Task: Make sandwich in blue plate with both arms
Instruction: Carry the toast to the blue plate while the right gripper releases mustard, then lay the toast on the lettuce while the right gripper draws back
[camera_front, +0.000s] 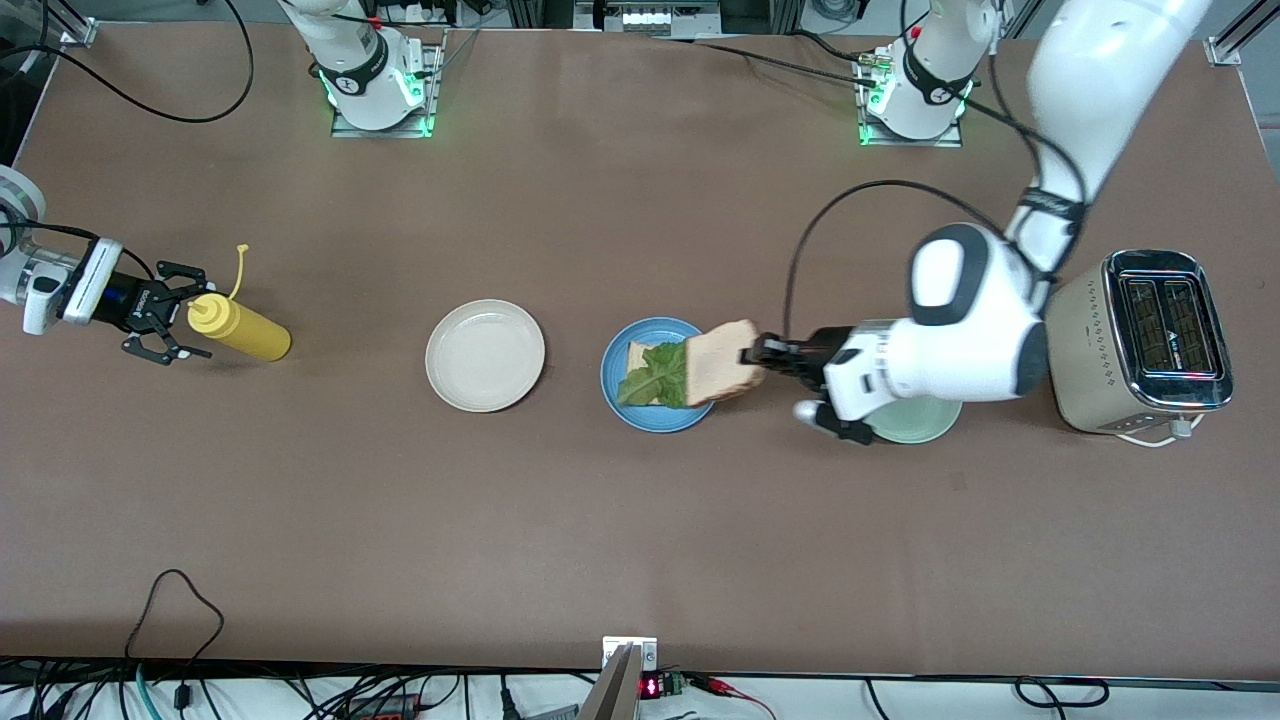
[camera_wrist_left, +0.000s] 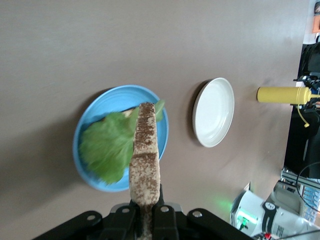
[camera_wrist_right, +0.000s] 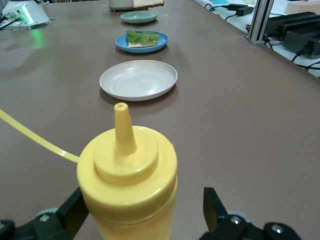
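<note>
Left gripper (camera_front: 758, 352), jaws clamped on a light-brown toasted bread slice (camera_front: 722, 362), holds it over the round mid-blue plate (camera_front: 618, 352), where a second slice (camera_front: 638, 354) and ruffled green lettuce leaf (camera_front: 658, 377) lie. Right gripper (camera_front: 178, 313), jaws spread wide, flanks the yellow squeeze bottle (camera_front: 243, 328) standing on the brown worktop (camera_front: 640, 520).

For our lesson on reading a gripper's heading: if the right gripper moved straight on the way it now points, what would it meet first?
The right gripper, open, points at the yellow squeeze bottle, whose cap end already sits between its fingers, so it would probably meet the bottle first. The cream-white plate lies farther along the line.
</note>
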